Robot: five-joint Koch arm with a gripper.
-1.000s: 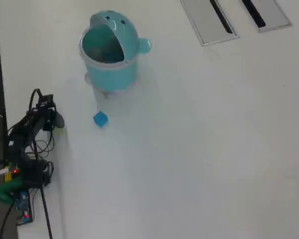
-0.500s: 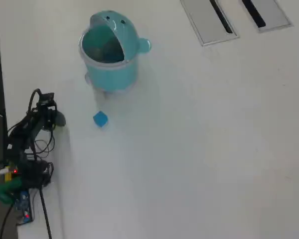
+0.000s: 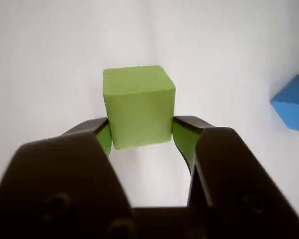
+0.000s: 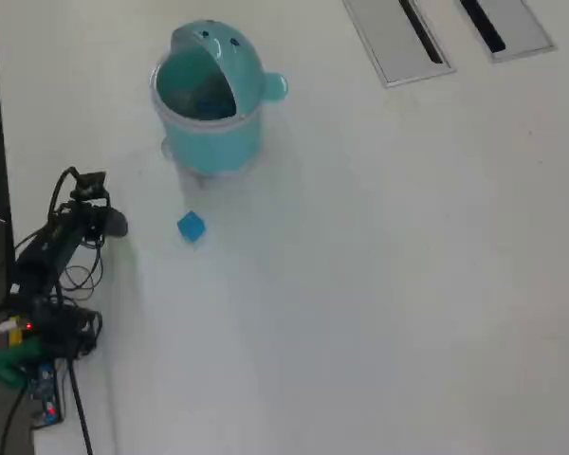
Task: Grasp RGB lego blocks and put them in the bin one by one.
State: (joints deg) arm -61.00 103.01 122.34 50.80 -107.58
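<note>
In the wrist view the gripper (image 3: 139, 132) holds the green block (image 3: 138, 105) between its two dark jaws, one jaw pressed to each side of the cube. The block's top face and front face show plainly, and it hangs over the white table (image 3: 50, 59). Right of the green block, at the picture's edge, a corner of the blue block (image 3: 294, 102) shows, well apart from the jaws.

In the overhead view the arm (image 4: 47, 275) lies folded at the left edge of the table (image 4: 408, 284), with its cables and a small lit board beside its base. The gripper (image 4: 97, 216) is too small and dark here to show its jaws, and the green block cannot be made out in it. The blue block (image 4: 191, 227) rests on the table just right of the gripper. The bin (image 4: 213, 128) stands beyond the blue block, its domed lid (image 4: 229, 47) swung back and its mouth open; the round knob (image 4: 274, 88) sticks out on its right side.
</note>
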